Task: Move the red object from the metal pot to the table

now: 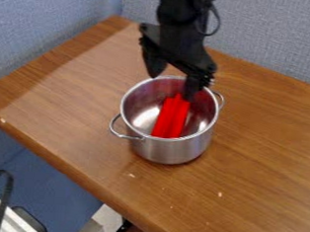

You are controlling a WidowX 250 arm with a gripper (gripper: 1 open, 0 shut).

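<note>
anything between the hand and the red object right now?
Nothing. In the camera view the open hand hangs over the far rim of the metal pot; one finger reaches down toward the red object inside. Contact can't be judged.
</note>
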